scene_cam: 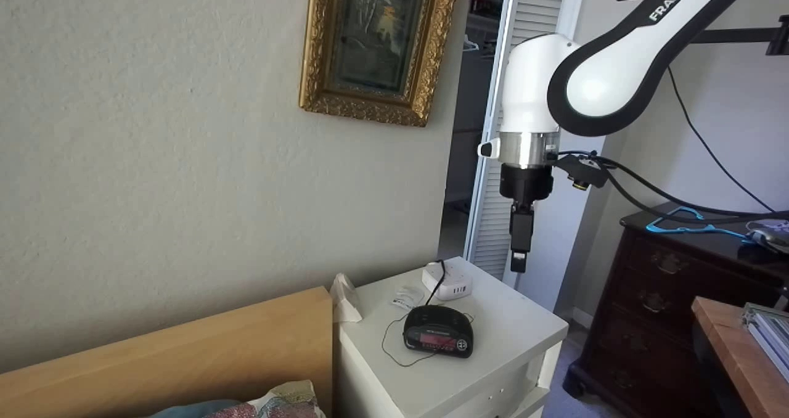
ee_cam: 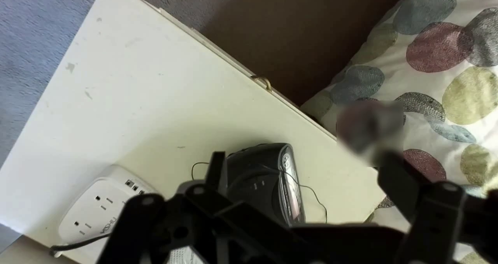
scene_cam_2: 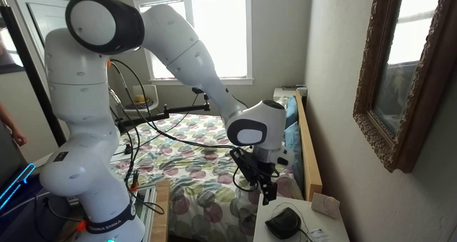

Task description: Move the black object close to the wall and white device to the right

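Note:
The black object, a rounded clock radio with a reddish display, rests on the white nightstand; a thin cord loops around it. Behind it, near the wall, sits the white device, an outlet block with a black cord plugged in. In the wrist view the white device is at lower left, and my fingers partly cover the black object. My gripper is open and holds nothing. In both exterior views the gripper hangs pointing down, above and apart from the black object.
The nightstand adjoins a wooden headboard, with a folded white card at that corner. A small white label lies behind the clock. A gold-framed picture hangs above. A dark dresser stands at right.

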### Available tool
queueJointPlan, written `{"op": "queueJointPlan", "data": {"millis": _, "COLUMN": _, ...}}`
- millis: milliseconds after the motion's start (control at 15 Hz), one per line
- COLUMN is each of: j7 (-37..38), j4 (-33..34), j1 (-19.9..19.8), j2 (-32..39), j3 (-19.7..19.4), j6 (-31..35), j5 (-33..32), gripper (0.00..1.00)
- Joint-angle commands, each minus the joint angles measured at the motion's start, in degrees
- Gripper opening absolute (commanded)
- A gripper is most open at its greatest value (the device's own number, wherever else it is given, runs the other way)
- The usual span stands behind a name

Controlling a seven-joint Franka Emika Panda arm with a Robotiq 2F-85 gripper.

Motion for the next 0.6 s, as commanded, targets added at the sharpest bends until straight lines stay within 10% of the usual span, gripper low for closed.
{"op": "queueJointPlan", "data": {"millis": 0, "j7": 0.86, "j4": 4.40, "j1": -0.91, "j2": 6.00, "j3": 0.54, "j6": 1.47, "j5": -0.16, "gripper": 1.00}}
{"op": "queueJointPlan", "data": {"millis": 533, "j7": 3.34, "j4": 10.08, "j1": -1.46, "j2": 10.52, "j3": 0.35, "j6": 4.23, "j5": -1.15, "gripper": 1.00}}
